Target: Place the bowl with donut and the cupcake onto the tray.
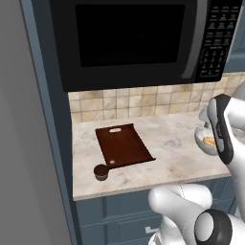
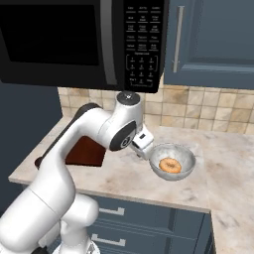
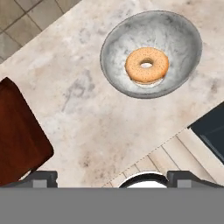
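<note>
The dark reddish-brown tray (image 1: 124, 145) lies flat on the marble counter, its slot handle toward the wall. The small dark cupcake (image 1: 101, 172) stands just off the tray's near left corner. The grey-white bowl (image 2: 184, 158) sits on the counter to the right, with the orange donut (image 2: 169, 165) inside; my arm covers part of the bowl (image 1: 203, 139) in the left base view. My gripper (image 3: 116, 179) hovers above the counter between tray (image 3: 17, 135) and bowl (image 3: 118, 52), its fingers wide open around nothing. From the hand, the donut (image 3: 146, 65) lies ahead.
A black microwave (image 1: 129, 38) hangs low over the counter. A tiled backsplash (image 2: 208, 116) runs behind. The counter's front edge (image 1: 143, 187) is close to the cupcake. A blue wall cabinet (image 2: 213, 39) is at upper right, and a tall panel (image 1: 28, 143) bounds the left.
</note>
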You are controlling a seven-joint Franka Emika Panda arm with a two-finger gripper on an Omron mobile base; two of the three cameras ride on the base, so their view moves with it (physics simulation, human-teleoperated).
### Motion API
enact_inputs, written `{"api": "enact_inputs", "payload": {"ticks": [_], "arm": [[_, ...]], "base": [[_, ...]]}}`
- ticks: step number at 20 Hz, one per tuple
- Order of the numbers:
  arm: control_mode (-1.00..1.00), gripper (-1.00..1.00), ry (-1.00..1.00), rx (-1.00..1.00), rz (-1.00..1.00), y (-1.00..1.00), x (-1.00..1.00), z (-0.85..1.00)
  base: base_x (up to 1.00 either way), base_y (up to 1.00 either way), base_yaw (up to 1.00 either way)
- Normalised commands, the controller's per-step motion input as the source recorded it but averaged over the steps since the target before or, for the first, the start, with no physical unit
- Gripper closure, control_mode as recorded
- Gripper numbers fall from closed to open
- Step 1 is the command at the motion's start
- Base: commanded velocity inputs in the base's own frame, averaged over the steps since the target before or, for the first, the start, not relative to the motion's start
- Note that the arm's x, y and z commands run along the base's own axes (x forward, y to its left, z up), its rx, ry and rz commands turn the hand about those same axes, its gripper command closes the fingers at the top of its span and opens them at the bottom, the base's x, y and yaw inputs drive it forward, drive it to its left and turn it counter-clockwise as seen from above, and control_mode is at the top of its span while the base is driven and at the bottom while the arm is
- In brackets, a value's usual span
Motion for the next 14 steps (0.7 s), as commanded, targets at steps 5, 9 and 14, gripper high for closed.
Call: {"api": "enact_inputs", "payload": {"ticks": [5,9,14], "arm": [[-1.00,-1.00,0.04,0.12,-0.17,-0.26,-0.02,0.00],[-1.00,-1.00,0.04,0.06,-0.12,-0.42,-0.03,0.00],[-1.00,-1.00,0.09,0.07,-0.15,-0.52,-0.01,0.00]], "base": [[0.00,0.00,0.00],[0.00,0.00,0.00],[0.00,0.00,0.00]]}}
